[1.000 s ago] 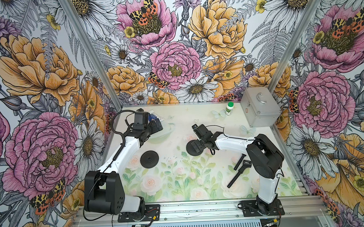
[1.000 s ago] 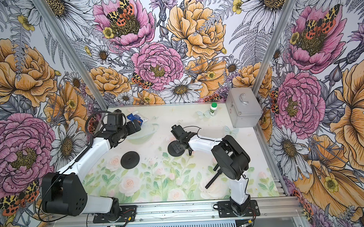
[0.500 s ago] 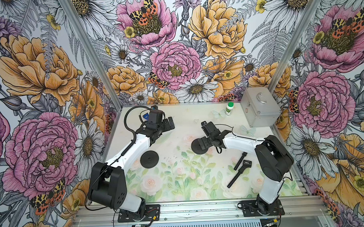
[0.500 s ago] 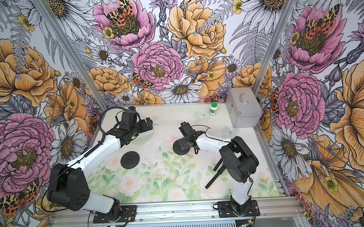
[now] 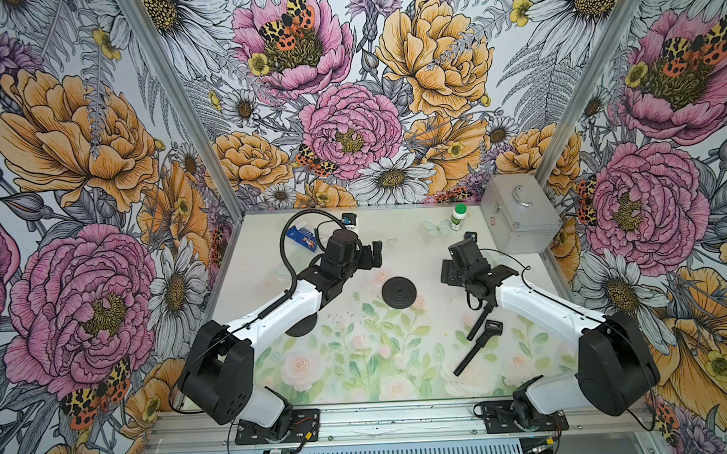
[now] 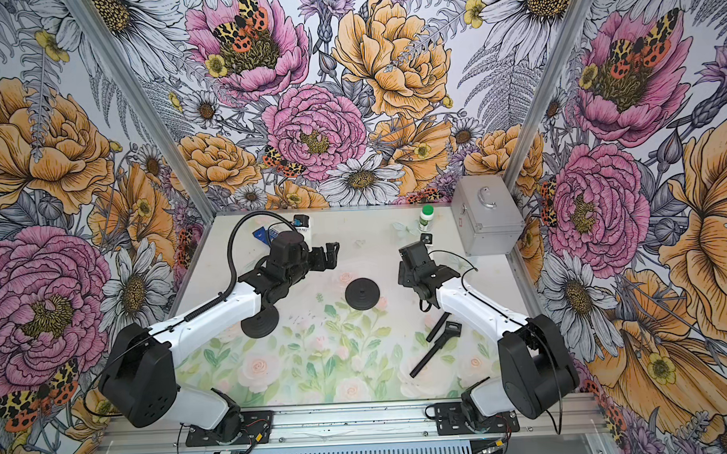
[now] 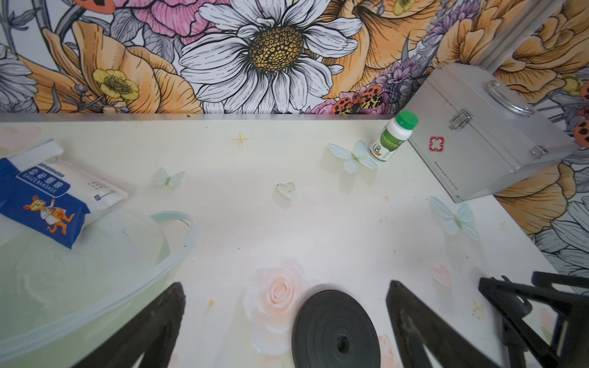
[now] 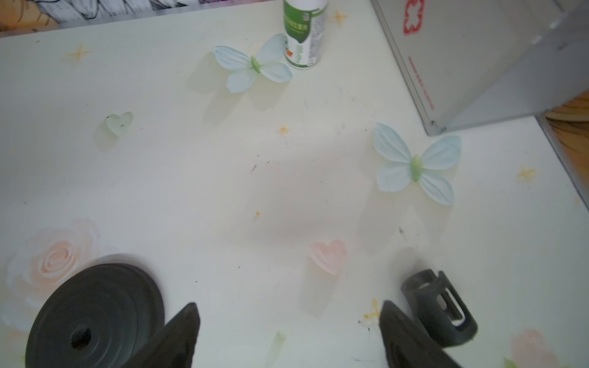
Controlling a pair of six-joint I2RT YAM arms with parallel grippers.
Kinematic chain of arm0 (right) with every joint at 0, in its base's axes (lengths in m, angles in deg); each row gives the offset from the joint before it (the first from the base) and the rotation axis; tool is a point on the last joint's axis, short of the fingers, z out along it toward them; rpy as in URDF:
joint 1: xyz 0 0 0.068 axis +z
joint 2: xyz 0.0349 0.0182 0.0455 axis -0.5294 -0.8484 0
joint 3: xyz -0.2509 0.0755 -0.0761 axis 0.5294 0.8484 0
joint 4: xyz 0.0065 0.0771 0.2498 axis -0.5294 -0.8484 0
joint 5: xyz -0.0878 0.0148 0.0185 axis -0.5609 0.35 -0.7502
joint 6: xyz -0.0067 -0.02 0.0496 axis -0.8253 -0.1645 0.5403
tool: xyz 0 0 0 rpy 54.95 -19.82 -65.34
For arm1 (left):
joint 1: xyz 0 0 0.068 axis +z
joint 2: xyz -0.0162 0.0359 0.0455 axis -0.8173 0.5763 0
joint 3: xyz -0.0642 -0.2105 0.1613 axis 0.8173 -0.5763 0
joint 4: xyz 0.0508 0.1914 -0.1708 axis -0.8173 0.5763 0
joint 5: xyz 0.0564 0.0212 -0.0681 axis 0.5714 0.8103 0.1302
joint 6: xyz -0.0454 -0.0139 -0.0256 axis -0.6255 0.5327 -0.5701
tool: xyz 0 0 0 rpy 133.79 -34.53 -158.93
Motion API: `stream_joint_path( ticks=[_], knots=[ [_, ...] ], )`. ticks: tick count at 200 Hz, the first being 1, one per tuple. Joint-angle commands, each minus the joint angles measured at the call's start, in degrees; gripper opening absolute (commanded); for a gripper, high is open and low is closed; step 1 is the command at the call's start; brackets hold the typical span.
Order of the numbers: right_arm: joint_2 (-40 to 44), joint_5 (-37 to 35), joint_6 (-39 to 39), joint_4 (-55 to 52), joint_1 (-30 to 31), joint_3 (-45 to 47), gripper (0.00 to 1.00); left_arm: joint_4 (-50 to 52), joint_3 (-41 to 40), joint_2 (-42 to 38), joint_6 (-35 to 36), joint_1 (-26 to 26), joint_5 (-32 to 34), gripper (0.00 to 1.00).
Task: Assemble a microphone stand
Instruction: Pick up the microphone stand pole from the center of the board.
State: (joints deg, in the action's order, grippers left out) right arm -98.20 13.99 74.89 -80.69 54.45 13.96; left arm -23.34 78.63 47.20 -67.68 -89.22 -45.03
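Note:
A black round base disc (image 5: 399,292) (image 6: 362,293) lies flat at mid-table, its centre hole showing in the left wrist view (image 7: 336,331) and the right wrist view (image 8: 92,321). A second disc (image 5: 301,326) (image 6: 259,323) lies partly under my left arm. A black pole with a clip head (image 5: 476,348) (image 6: 434,350) and a short rod (image 5: 478,324) lie front right. A small black clip (image 8: 439,306) (image 5: 470,235) sits beside my right fingers. My left gripper (image 5: 375,252) (image 7: 286,286) is open just behind the mid-table disc. My right gripper (image 5: 462,253) (image 8: 287,304) is open and empty, right of that disc.
A silver first-aid box (image 5: 519,218) stands at the back right with a green-capped bottle (image 5: 458,216) beside it. A blue and white bandage packet (image 5: 304,238) (image 7: 47,197) is at the back left. Flowered walls close in three sides.
My left gripper has swung from the back left to just behind the mid-table disc. My right gripper has drawn back to the right, off that disc, which first shifted slightly right.

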Motion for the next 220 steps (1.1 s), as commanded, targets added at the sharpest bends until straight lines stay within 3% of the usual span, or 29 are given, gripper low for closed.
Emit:
stream_joint_path(
  ticks=[1, 23, 45, 72, 110, 126, 158, 204, 220],
  knots=[
    [-0.05, 2.75, 12.35, -7.79, -4.7, 0.44, 0.85, -3.45, 0.7, 1.25, 3.65, -0.22, -0.4, 0.99],
    [-1.88, 8.27, 18.08, -12.77, -10.13, 1.3, 0.85, -4.28, -0.41, 1.85, 1.96, 0.17, -1.2, 0.98],
    [-3.73, 8.5, 21.4, -14.98, -13.05, 2.44, 0.74, -4.38, -0.73, 1.76, 1.96, 0.23, -1.83, 0.99],
    [-5.35, 8.54, 22.39, -17.32, -16.72, 1.64, 0.74, -4.74, -0.99, 1.58, 2.0, 0.31, -2.16, 0.99],
    [-7.93, 10.81, 23.7, -17.51, -17.01, 1.76, 0.71, -5.2, -1.85, 0.48, 3.07, -0.26, -1.08, 0.99],
    [-8.8, 10.76, 24.69, -17.15, -16.7, 2.27, 0.66, -4.91, -1.53, 0.32, 3.7, -0.18, -1.87, 0.99],
    [-11.54, 11.63, 21.17, -16.79, -16.66, 0.35, 0.63, -5.02, -1.7, 0.03, 3.28, -0.19, -0.66, 0.99],
    [-13.29, 13.96, 19.48, -13.91, -16.5, 0.82, 0.43, -4.67, -1.96, -0.66, 2.81, -0.07, -0.09, 0.99],
    [-13.01, 13.98, 19.86, -12.27, -16.51, 1.93, 0.31, -4.09, -1.67, -0.99, 3.26, -0.04, -0.64, 0.99]
  ],
)
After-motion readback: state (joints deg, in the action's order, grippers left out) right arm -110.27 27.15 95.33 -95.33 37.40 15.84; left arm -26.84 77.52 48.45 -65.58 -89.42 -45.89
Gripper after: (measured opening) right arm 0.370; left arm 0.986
